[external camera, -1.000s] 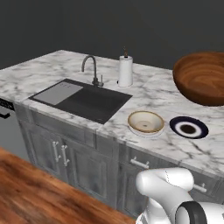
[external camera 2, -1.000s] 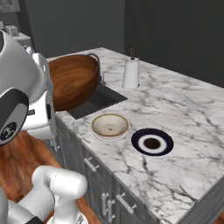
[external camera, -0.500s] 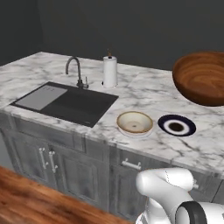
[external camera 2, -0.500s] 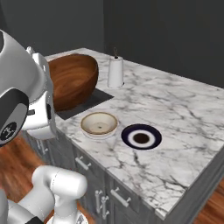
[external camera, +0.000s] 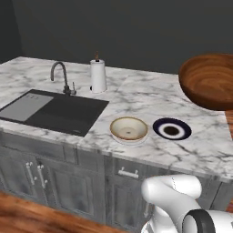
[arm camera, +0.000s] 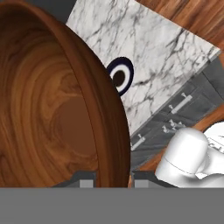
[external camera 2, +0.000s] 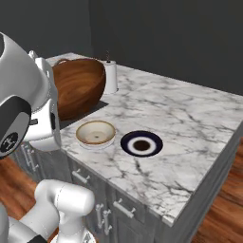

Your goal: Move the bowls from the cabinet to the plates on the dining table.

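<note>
The jaws pinch the rim of the wooden bowl point(arm camera: 57, 109), carried above the dining table point(external camera: 136, 98).

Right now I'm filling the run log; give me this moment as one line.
gripper: shut on wooden bowl | wooden bowl: carried above dining table | beige bowl: on white plate | blue plate: bare | next: wooden bowl onto blue plate
</note>
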You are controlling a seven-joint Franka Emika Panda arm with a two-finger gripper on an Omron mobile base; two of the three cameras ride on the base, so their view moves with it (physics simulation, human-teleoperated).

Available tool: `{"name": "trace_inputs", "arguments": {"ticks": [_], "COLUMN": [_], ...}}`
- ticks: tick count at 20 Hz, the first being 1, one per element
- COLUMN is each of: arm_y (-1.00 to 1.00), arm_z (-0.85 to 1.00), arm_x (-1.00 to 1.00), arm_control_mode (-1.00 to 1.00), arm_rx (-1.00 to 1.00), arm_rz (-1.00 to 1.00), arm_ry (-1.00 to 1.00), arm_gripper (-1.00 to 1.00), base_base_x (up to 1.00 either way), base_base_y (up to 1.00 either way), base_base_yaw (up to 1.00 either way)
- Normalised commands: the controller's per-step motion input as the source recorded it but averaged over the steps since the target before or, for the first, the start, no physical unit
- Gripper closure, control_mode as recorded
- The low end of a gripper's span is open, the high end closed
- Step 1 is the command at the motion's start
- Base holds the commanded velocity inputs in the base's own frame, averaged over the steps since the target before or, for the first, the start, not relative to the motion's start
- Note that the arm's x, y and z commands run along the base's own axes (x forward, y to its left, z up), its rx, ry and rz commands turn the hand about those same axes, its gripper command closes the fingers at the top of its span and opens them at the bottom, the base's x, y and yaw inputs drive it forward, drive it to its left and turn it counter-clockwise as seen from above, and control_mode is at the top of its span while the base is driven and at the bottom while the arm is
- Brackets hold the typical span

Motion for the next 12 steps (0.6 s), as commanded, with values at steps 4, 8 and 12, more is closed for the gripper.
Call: {"name": "trace_inputs", "arguments": {"ticks": [4, 8, 12], "arm_y": [0.0, 0.0, 0.0], "arm_z": [0.0, 0.0, 0.0], "arm_x": [0.0, 0.0, 0.0], "arm_control_mode": [1.0, 1.0, 1.0], "arm_rx": [0.0, 0.0, 0.0], "arm_rz": [0.0, 0.0, 0.0], "arm_ry": [0.0, 0.0, 0.0], "arm_gripper": [1.0, 1.0, 1.0], "base_base_x": [0.0, 0.0, 0.0], "base_base_y": [0.04, 0.03, 0.01], "base_base_yaw": [-0.25, -0.25, -0.25]}}
